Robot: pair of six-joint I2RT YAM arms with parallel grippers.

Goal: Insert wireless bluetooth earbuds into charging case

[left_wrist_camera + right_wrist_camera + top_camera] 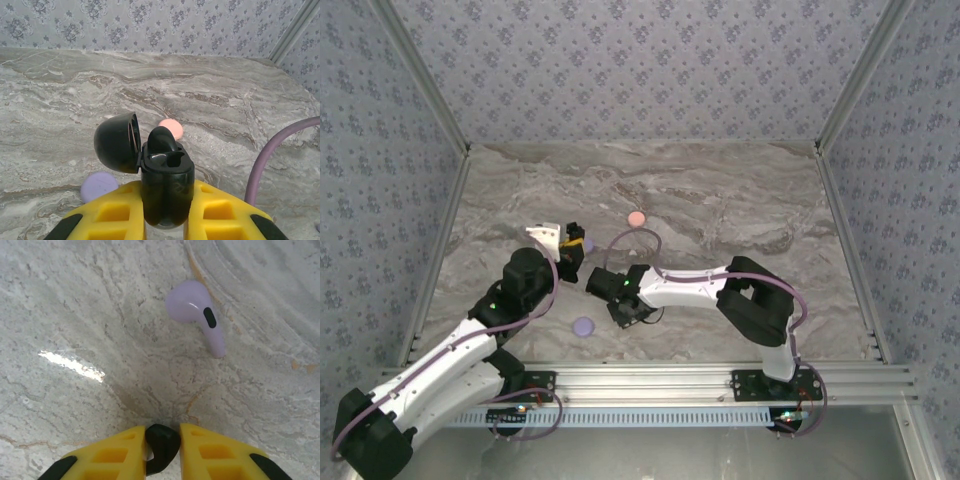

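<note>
Left jaws clamp the black case (167,192) (lid (115,142) open); right jaws pinch a black earbud (161,445).

No legible text, logos or numbers: black charging case (167,190), black earbud (161,442), lavender earbud (196,315) and yellow fingers (200,197) all look unmarked, though the base rail (650,380) in the top view is probably too small to resolve any print.
</note>
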